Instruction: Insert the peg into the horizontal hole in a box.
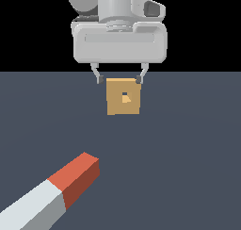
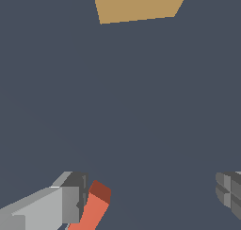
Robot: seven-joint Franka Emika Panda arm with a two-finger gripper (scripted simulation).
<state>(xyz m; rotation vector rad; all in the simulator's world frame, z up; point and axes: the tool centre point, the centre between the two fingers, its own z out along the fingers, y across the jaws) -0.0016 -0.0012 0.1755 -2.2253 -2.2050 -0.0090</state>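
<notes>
Peg [image 1: 54, 190] lies flat on the dark grey desk [image 1: 188, 153], well apart from the box [image 1: 124, 96] and nearer the camera in the exterior view, off toward that view's left. Its red-orange end points roughly toward the box, while the white and light grey part runs away from the box and out of the picture at the lower corner. In the wrist view only the red-orange tip of the peg [image 2: 94, 208] shows, just beside one grey fingertip [image 2: 70, 201]. The box, a tan-orange cube, sits on the desk with one face turned to the exterior camera, and the hole [image 1: 124, 97] is a small opening at the middle of that face; a paler orange patch shows inside it. The box [image 2: 139, 4] also appears at the edge of the wrist view, far from the peg's tip. Above the box hangs the gripper [image 1: 119, 78], its white body overhead and its two fingers spread wide, one over each upper corner of the box, holding nothing.
</notes>
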